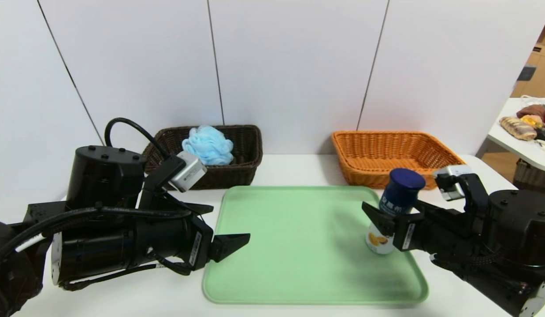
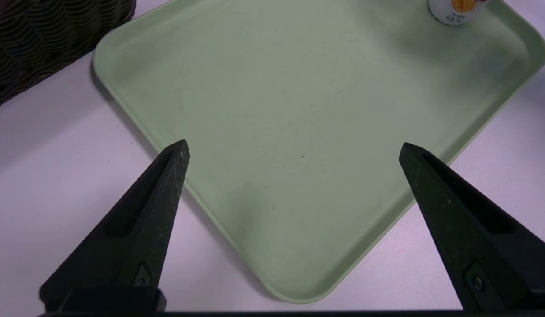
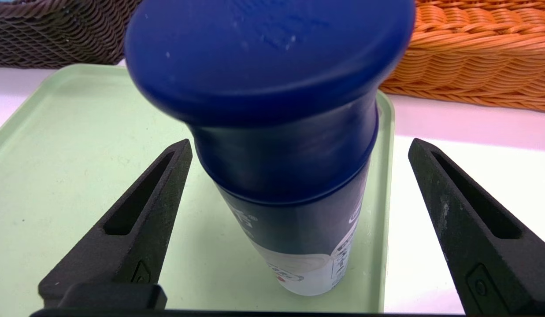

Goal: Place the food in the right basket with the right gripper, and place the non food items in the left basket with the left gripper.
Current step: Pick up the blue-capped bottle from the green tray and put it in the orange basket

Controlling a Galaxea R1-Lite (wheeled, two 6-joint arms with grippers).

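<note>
Two black robot arms reach inward from either side. The left gripper (image 1: 230, 246) hovers low, fingers spread wide and empty. The right gripper (image 1: 389, 220) – also spread wide – has a finger on each side of a bottle (image 1: 393, 207), not touching it

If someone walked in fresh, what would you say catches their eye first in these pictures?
Probably the blue-capped drink bottle, upright near the right edge of the green tray, with the right gripper open around it, fingers on either side but not touching. Next, the fluffy light-blue bath sponge already in the dark brown basket at back left, while the orange basket at back right holds nothing. The left gripper hangs open over the tray's left edge.
</note>
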